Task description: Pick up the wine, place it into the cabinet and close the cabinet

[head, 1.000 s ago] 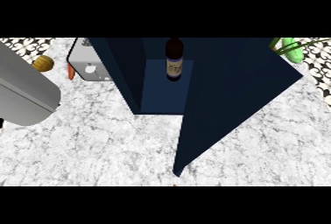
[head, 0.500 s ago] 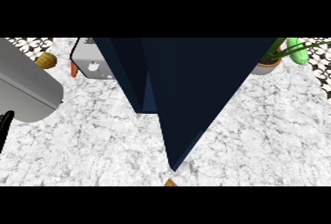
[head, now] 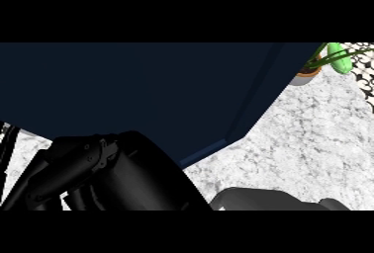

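Dark blue cabinet door (head: 146,94) lies just beyond the near-left black hand (head: 87,173), probably touching; finger posture unclear.

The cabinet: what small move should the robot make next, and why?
Probably push the cabinet door a little further shut with the black hand low at left. The dark blue cabinet fills most of the view, the hand sits against its lower edge, and no wine shows outside.

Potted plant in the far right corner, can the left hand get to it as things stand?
Probably not directly: the left hand sits low at the left, and the dark blue cabinet stands between it and the potted plant.
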